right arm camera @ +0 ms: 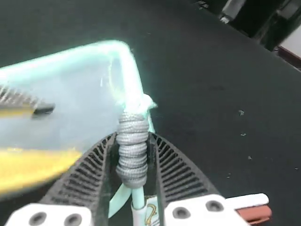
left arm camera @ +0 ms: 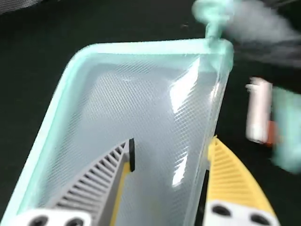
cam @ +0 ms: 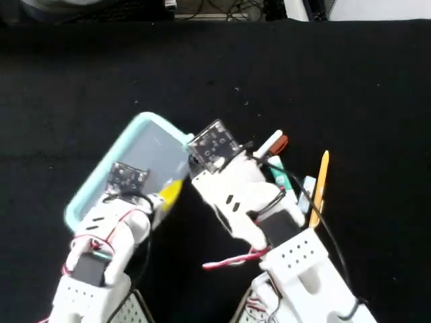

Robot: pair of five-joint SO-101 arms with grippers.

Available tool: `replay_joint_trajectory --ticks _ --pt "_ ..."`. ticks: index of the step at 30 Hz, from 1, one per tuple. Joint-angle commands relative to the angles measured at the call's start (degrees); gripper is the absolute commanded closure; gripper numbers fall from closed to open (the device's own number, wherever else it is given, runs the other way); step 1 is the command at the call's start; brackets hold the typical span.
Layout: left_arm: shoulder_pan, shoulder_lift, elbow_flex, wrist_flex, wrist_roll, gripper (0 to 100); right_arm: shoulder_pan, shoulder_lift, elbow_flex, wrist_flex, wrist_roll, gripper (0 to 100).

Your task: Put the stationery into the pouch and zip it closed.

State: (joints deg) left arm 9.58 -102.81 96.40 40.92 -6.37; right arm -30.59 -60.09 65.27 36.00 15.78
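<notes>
Our right claw (right arm camera: 133, 139) pinched the grey zip cord (right arm camera: 131, 162), our left claw (left arm camera: 171, 143) spread astride an edge of the pouch (left arm camera: 117, 94)

a robotics lab or test bench is suggested. a table (cam: 81, 81) is covered in plain black cloth, and two small white arms are mounted side by side at its near edge, the left arm (cam: 101, 249) and the right arm (cam: 283, 235), with their wires (cam: 232, 259) left exposed. a perforated plate (cam: 131, 309) is seen by the bases. loose cables (cam: 222, 8) are seen behind the table's far edge.
</notes>
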Motion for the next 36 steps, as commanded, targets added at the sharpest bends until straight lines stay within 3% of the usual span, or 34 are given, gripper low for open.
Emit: replay_joint_trajectory --ticks 1,7,12,23,30,36 --pt "-2.42 -0.44 0.84 -1.58 -1.67 74 -2.81 -4.97 -3.74 2.46 0.26 98.6" --pt "-3.12 -0.53 0.57 -1.23 -1.76 74 -3.08 -14.81 -3.38 7.91 0.26 98.6" --pt "-9.89 -0.53 -3.56 -1.23 -1.32 76 -3.08 -22.73 -0.40 8.97 0.62 98.6" --pt "-18.59 -0.53 -8.22 -1.32 8.00 77 -4.22 -27.30 2.77 8.79 0.70 98.6" --pt "-18.33 -0.53 -8.22 -0.79 7.91 77 -7.21 -23.25 3.38 7.74 0.70 98.6" --pt "-14.55 -0.53 -15.78 9.85 7.91 77 -7.38 -18.68 4.35 4.13 0.70 98.6"
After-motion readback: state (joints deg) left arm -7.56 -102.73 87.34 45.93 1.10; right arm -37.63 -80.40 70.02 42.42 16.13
